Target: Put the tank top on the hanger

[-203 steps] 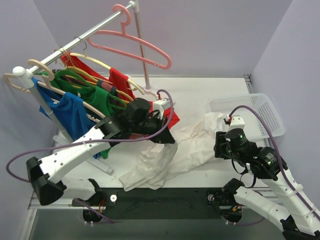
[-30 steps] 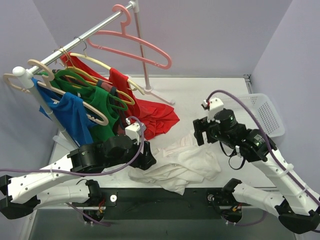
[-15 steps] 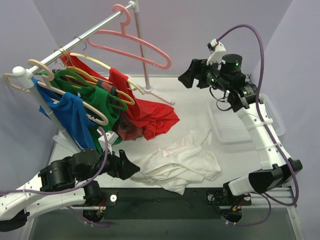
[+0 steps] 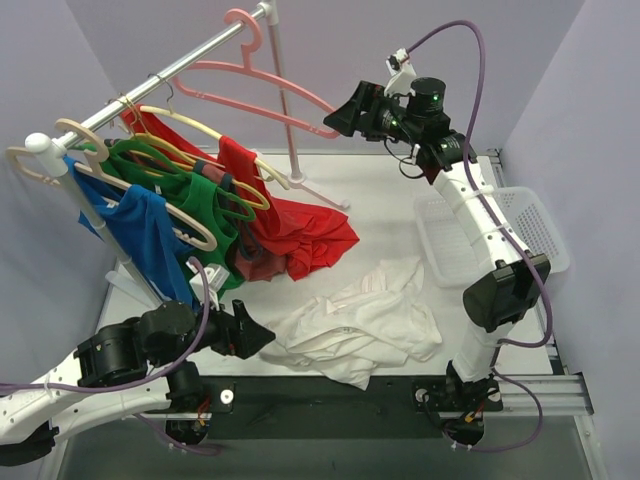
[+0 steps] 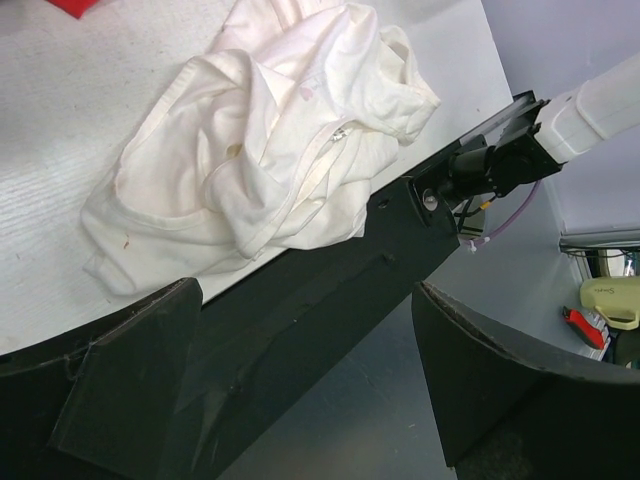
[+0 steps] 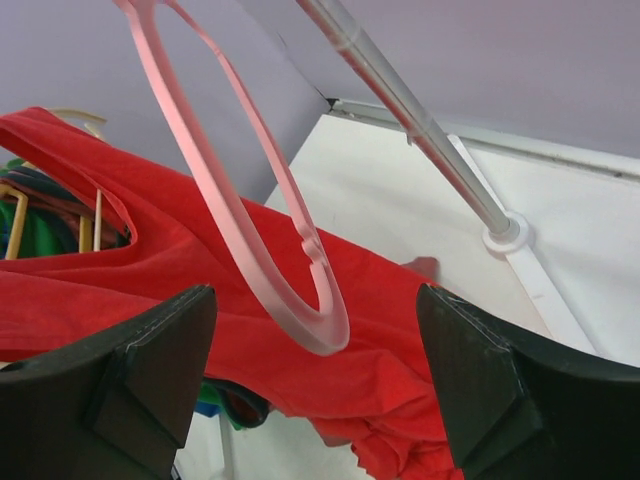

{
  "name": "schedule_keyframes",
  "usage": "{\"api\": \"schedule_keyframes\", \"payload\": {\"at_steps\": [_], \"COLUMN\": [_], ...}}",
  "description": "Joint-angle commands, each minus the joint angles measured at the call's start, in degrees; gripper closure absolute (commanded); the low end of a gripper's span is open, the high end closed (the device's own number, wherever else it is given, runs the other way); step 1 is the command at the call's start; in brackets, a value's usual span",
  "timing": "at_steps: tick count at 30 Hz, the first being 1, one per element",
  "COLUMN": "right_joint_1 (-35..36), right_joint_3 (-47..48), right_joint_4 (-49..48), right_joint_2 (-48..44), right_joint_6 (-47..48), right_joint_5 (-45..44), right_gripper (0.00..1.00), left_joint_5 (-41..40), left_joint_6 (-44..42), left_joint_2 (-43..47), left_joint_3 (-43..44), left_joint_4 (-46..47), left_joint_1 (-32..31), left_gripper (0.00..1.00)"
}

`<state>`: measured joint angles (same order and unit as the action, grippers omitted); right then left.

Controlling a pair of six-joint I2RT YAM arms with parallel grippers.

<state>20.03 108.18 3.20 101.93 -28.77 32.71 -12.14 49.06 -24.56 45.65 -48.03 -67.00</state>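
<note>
The white tank top (image 4: 360, 335) lies crumpled on the table near its front edge, and nothing holds it. The left wrist view has it bunched just beyond the fingers (image 5: 270, 140). My left gripper (image 4: 262, 337) is well above the table at the garment's left side, open and empty (image 5: 305, 300). The pink hanger (image 4: 270, 85) hangs by its hook from the metal rail. My right gripper (image 4: 340, 115) is raised beside the hanger's right shoulder end, open. In the right wrist view that curved end (image 6: 300, 300) sits between the spread fingers, untouched (image 6: 315, 295).
Red (image 4: 300, 225), green (image 4: 205, 200) and blue (image 4: 145, 225) garments hang on beige hangers along the rail (image 4: 150, 85). The rack's upright pole (image 4: 288, 130) stands behind the hanger. A white mesh basket (image 4: 530, 230) sits at the right.
My left gripper has opened wide and drawn back to the near left, off the tank top. The right arm has risen from the table up to the hanger's right end.
</note>
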Motion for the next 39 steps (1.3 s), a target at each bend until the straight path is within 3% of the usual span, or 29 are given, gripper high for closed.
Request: {"api": "schedule_keyframes", "payload": {"at_steps": [1,7,19,24,29,39], "right_joint_1": [0.9,2.0,7.2,7.6,7.6,7.8], "right_joint_3": [8.2,16.9,20.6,21.5,22.4,24.2], "right_joint_4": [-3.5,4.6,14.9,14.9,14.2,11.0], "right_joint_2": [2.3,7.1,8.9,9.3,9.2,6.5], "right_joint_6": [-0.1,6.5,20.9,21.8,22.6,21.7], "right_joint_5": [3.3,4.6,-0.3,0.6,3.9,6.1], "right_gripper": [0.18,0.32,0.59,0.87,1.00,1.00], "left_joint_5": [-0.9,-1.1,-2.3,-2.6,-2.8,-3.1], "left_joint_6": [1.0,1.7,3.2,3.8,4.1,4.2], "left_joint_2": [0.9,1.3,2.9,4.1,4.4,4.2], "left_joint_3": [-1.1,-2.1,-2.3,-2.4,-2.3,-1.5], "left_joint_4": [1.8,1.8,0.1,-0.5,-0.5,-0.6], "left_joint_1": [0.1,0.2,0.2,0.2,0.2,0.2], "left_gripper": [0.03,0.03,0.03,0.03,0.03,0.03]}}
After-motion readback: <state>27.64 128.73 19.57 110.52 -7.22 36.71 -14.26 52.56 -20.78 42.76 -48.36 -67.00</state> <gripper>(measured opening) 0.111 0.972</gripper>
